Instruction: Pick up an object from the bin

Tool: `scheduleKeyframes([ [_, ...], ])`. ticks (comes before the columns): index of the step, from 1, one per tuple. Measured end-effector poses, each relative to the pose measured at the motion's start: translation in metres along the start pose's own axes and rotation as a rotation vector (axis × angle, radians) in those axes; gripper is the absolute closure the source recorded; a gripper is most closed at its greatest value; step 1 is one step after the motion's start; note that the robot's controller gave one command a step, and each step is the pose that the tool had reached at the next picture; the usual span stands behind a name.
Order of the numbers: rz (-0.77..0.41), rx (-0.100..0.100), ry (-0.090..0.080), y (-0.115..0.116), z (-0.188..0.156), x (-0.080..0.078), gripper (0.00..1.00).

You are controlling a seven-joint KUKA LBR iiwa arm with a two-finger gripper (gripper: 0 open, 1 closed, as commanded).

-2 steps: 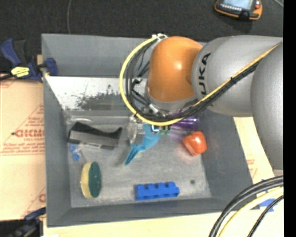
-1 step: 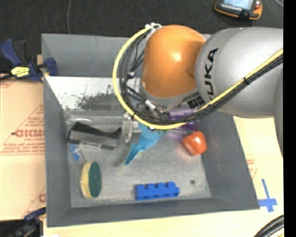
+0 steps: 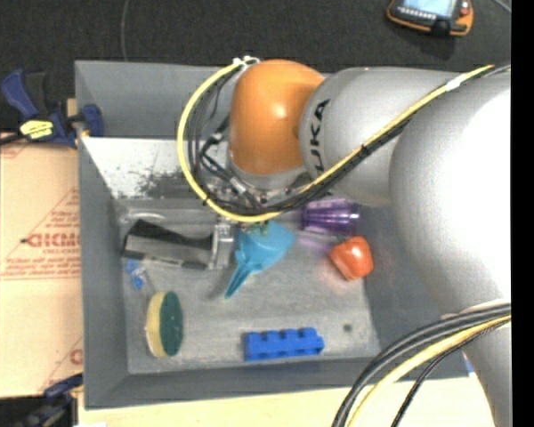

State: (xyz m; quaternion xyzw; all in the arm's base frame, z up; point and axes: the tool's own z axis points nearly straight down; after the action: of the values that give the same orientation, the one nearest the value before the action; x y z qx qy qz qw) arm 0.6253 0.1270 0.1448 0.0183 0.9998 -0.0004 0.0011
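Hanging low over the middle of the grey metal bin [image 3: 102,265], the gripper [image 3: 224,247] sits just beside a blue plastic funnel [image 3: 265,249]. Whether it is open or closed I cannot tell. A black-and-silver flat tool [image 3: 160,241] lies toward the bin's left edge. This looks like the approach step: next it must settle squarely round one thing, probably the funnel, before closing.

text: KUKA | black letters | on: silver arm [image 3: 400,149]
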Motion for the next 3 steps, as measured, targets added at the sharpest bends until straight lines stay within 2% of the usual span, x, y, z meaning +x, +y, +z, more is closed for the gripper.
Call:
scheduleKeyframes([
  [1, 0.0, -0.002, -0.006, 0.0, -0.005, -0.001, 0.0],
  [2, 0.06, -0.002, -0.006, -0.013, 0.05, 0.001, 0.0],
  [3, 0.08, -0.005, -0.015, 0.009, 0.067, -0.009, 0.0],
])
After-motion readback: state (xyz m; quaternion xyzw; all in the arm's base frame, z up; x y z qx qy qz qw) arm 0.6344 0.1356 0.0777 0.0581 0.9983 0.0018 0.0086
